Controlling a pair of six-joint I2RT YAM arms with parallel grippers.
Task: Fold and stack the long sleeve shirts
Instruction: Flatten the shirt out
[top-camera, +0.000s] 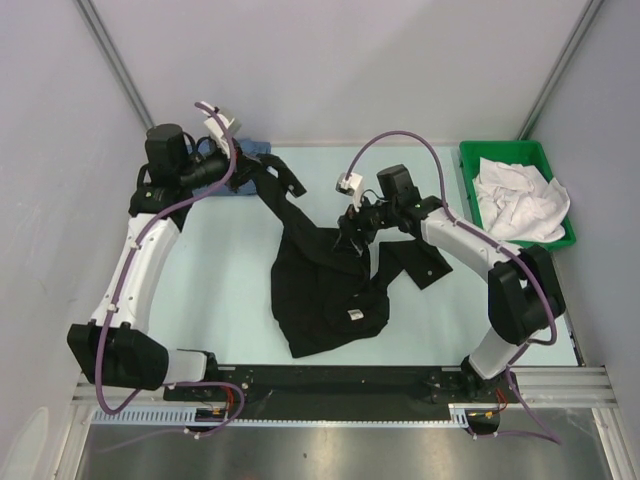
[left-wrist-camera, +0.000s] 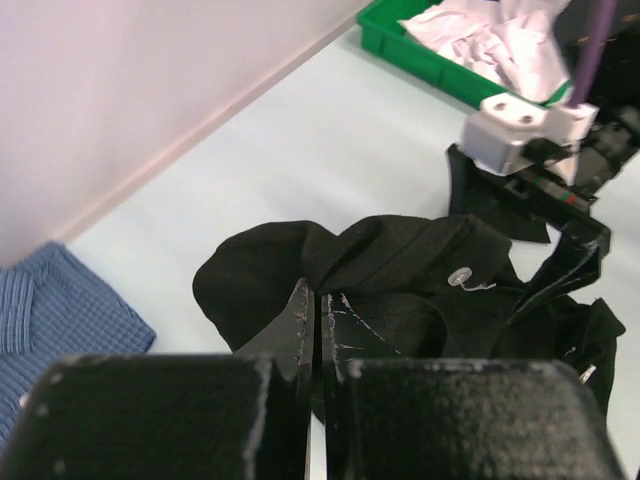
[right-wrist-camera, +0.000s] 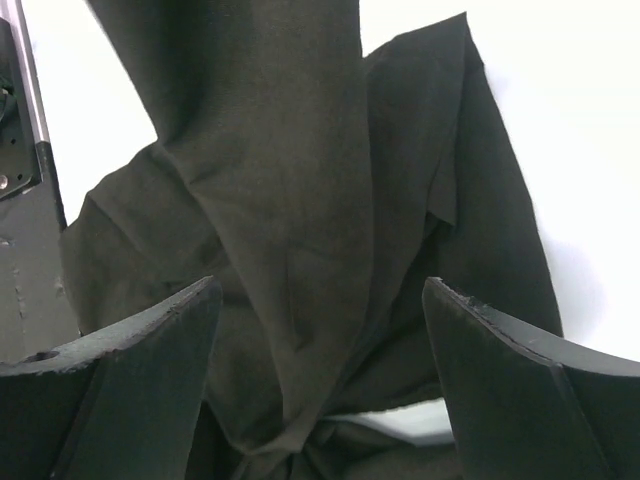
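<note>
The black long sleeve shirt (top-camera: 325, 285) lies crumpled in the middle of the table, and one edge of it is pulled up towards the back left. My left gripper (top-camera: 280, 177) is shut on that raised edge; in the left wrist view its fingertips (left-wrist-camera: 304, 310) press together against the black cloth (left-wrist-camera: 400, 250), where a pale button (left-wrist-camera: 460, 275) shows. My right gripper (top-camera: 352, 226) hovers over the shirt's upper part. It is open, with a hanging fold of black cloth (right-wrist-camera: 300, 200) between its spread fingers (right-wrist-camera: 150, 350). The blue shirt (top-camera: 252, 150) lies folded at the back left, also seen as blue striped cloth (left-wrist-camera: 60, 300).
A green bin (top-camera: 470, 160) holding crumpled white cloths (top-camera: 520, 200) stands at the back right, also in the left wrist view (left-wrist-camera: 400, 40). Walls close in the table at the back and sides. Both arm bases sit on the rail at the near edge.
</note>
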